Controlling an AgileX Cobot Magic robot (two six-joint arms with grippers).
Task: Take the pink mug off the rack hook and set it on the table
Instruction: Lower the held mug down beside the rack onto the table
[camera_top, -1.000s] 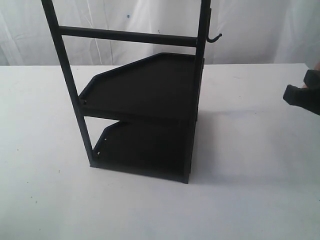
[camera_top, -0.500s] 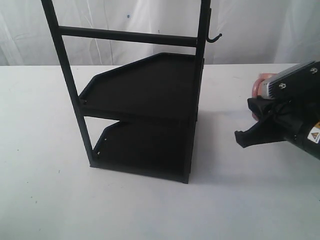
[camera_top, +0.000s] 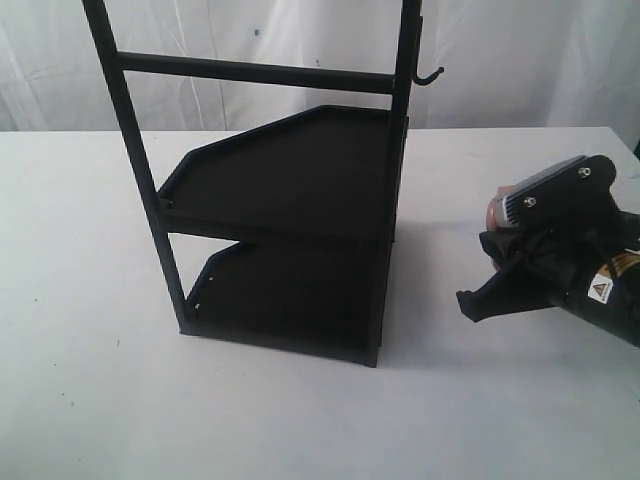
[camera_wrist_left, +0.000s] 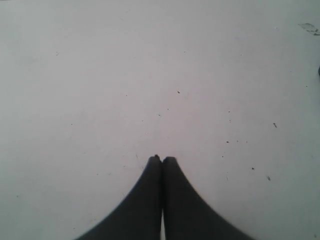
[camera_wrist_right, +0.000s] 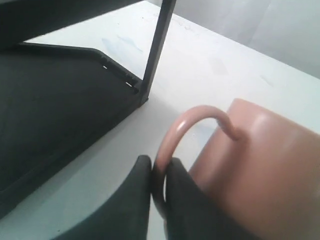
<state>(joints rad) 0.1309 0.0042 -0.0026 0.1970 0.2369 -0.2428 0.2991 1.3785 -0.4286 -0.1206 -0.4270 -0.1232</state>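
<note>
Table (camera_top: 300, 420), pink mug (camera_wrist_right: 265, 165) handle in right jaws

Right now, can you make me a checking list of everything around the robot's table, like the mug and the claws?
Surface: white table, with a few tiny dark specks.
Job's things: pink mug is off the rack hook, which is bare. Its handle is pinched in the right gripper, beside the rack. Cannot tell whether the mug touches the table.
Clutter: nothing seen.
Grippers: right shut on the mug's handle; left gripper shut, holding nothing, over bare table.
Cables: nothing seen.
Surroundings: white backdrop behind the table.
</note>
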